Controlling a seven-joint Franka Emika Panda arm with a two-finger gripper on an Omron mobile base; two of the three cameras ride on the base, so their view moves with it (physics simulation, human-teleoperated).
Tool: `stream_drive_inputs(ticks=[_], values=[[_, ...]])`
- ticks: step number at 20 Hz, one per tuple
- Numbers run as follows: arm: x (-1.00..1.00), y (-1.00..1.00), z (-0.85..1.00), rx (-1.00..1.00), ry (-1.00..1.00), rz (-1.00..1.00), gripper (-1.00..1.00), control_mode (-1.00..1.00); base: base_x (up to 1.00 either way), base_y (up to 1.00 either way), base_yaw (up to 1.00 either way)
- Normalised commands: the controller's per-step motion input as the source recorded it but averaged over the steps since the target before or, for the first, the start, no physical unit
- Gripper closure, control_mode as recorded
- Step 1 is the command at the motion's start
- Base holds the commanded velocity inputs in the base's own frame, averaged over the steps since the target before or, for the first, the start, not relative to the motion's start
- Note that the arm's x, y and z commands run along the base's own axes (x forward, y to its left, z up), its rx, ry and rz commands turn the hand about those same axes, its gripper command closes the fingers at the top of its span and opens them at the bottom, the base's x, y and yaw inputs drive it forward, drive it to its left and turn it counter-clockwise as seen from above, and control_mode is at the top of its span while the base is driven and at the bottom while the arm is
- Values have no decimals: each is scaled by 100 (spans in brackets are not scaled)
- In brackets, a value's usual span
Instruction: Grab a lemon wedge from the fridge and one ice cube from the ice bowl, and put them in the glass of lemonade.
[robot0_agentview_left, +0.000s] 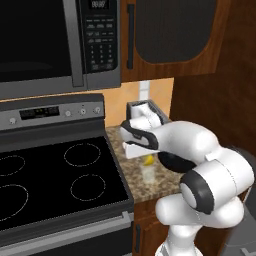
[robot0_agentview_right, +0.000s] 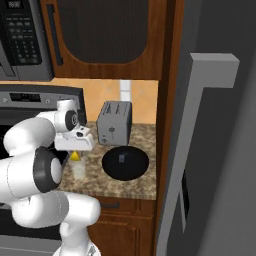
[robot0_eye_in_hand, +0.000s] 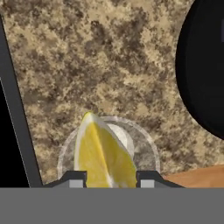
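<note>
In the left base view we see the gripper (robot0_agentview_left: 145, 156) hanging over the granite counter (robot0_agentview_left: 165, 182) just right of the black stove top (robot0_agentview_left: 55, 175). A bit of the yellow lemon wedge (robot0_agentview_left: 148, 160) shows under the hand, directly above the glass of lemonade (robot0_agentview_left: 148, 172); we cannot tell its long axis from here. The toaster (robot0_agentview_left: 146, 112) stands behind the hand against the wall, and the arm's white elbow covers most of the ice bowl (robot0_agentview_left: 175, 164), of which a dark edge shows.

In the right base view we see the gripper (robot0_agentview_right: 75, 150) with the lemon wedge (robot0_agentview_right: 74, 156) as a small yellow triangle, its pointed end up toward the hand, right over the glass of lemonade (robot0_agentview_right: 78, 171). The ice bowl (robot0_agentview_right: 125, 163) sits just beside the glass on its right, apart from it, with the toaster (robot0_agentview_right: 114, 122) close behind the bowl. The grey fridge (robot0_agentview_right: 215, 150) rises at the right, past a wooden panel.

In the hand view we look straight down. The gripper (robot0_eye_in_hand: 108, 179) is clamped on the lemon wedge (robot0_eye_in_hand: 101, 153), one dark tip on each side. The wedge's long axis runs along the line of sight, its narrow tip pointing away from the hand and toward the top of the picture, its pale rind edge on the left. Behind it lies the round rim of the glass of lemonade (robot0_eye_in_hand: 144, 144), the wedge roughly over its middle. The ice bowl (robot0_eye_in_hand: 203, 70) curves in at the right, the stove edge (robot0_eye_in_hand: 17, 109) at the left.
</note>
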Motion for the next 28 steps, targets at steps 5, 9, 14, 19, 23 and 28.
stream_drive_inputs(ticks=[5,9,14,19,23,28], values=[[-2,-2,0,0,-4,0,-100,-100,0,0,0],[-21,0,2,0,-11,0,-100,-100,0,0,0],[-46,0,14,0,-23,0,-100,-100,0,0,0],[-87,-7,61,0,-50,0,-100,-100,0,0,0],[-100,-32,75,19,-87,0,-100,-100,0,0,0],[-100,-76,28,74,-50,-1,-100,-100,0,0,0]])
